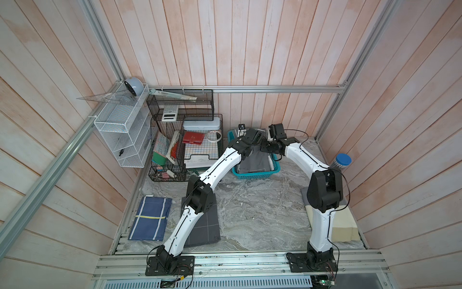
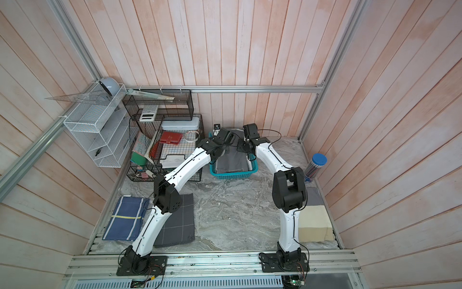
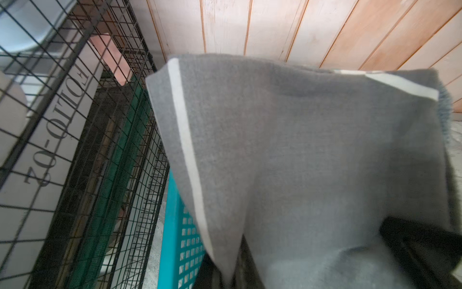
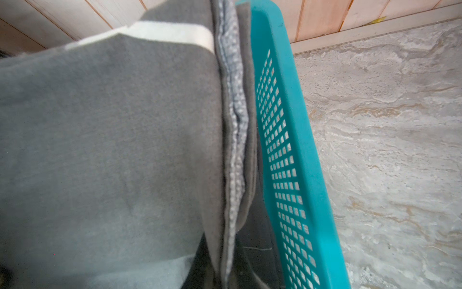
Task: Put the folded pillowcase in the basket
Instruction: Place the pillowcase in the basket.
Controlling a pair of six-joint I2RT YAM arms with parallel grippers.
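Two robot arms meet over a turquoise basket [image 1: 257, 176] at the back of a marble bench [image 1: 250, 212]. The left claw [image 1: 257, 140] and right claw [image 1: 266, 147] are both clenched on a grey folded pillowcase [image 1: 255, 160], which hangs down into the basket.

Black wire organiser [image 1: 165, 176] just beside basket [image 1: 257, 175] left side; wall [image 1: 262, 112] behind; tabletop [image 1: 262, 207] in front free.

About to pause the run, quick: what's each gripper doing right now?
Left gripper: closed, holding the pillowcase.
Right gripper: closed, holding the same pillowcase.
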